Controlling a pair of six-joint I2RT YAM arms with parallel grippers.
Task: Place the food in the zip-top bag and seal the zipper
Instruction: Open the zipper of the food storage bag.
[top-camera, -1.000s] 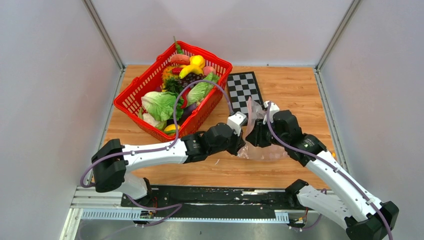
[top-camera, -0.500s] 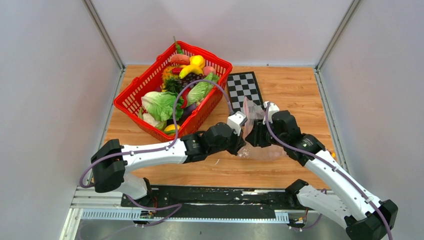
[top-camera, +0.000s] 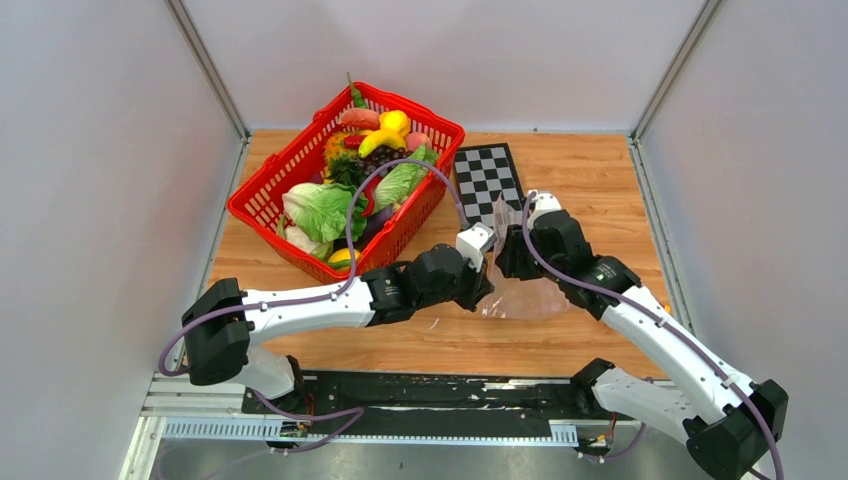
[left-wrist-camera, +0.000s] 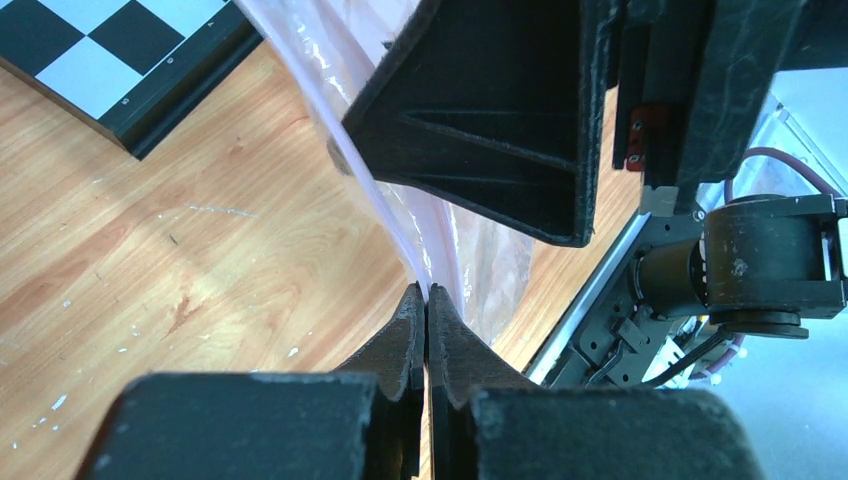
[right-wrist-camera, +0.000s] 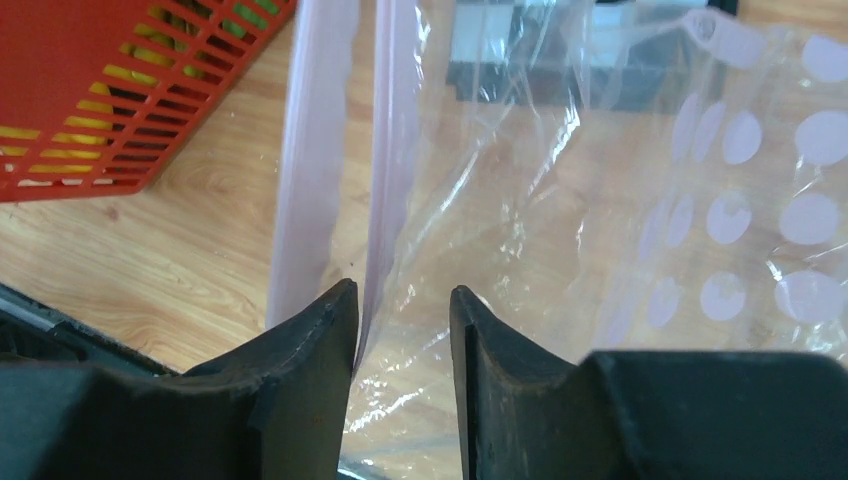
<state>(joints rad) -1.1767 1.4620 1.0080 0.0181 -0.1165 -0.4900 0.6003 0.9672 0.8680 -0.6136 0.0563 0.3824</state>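
**Pinching the zipper at mid-bench, with the food in the basket**

Both arms reach from their bases at the near edge toward the middle of the bench (top-camera: 590, 170) and meet over the bag (top-camera: 535, 298). The bag is clear, crinkled and marked with pale round dots. Most of it hangs above the wood, while its mouth edge is lifted up between the two arms.

The left pincer (left-wrist-camera: 427, 305) is clamped tight, its fingers pressed together on the zipper (right-wrist-camera: 395, 110) with no gap showing. From that grip the pink strip climbs up and away toward the other arm. The right pincer (right-wrist-camera: 402, 300) sits just beyond it on the same edge, and its black fingers fill the upper part of the left wrist view. Its jaws stand apart with a clear gap between them. One pink strip runs down along the inner face of one finger, and bag film lies in the gap. In the right wrist view, two pink strips run side by side with a narrow space of wood showing between them.

Past the pincers a black-and-white checkered board (top-camera: 487, 178) lies flat on the bench, just beside the bag's raised edge. Farther back and to the left stands the red basket (top-camera: 415, 215), well apart from the bag. The food (top-camera: 360, 170) is heaped inside it: lettuce (top-camera: 318, 208) toward the near end and bananas (top-camera: 383, 140) toward the far end.
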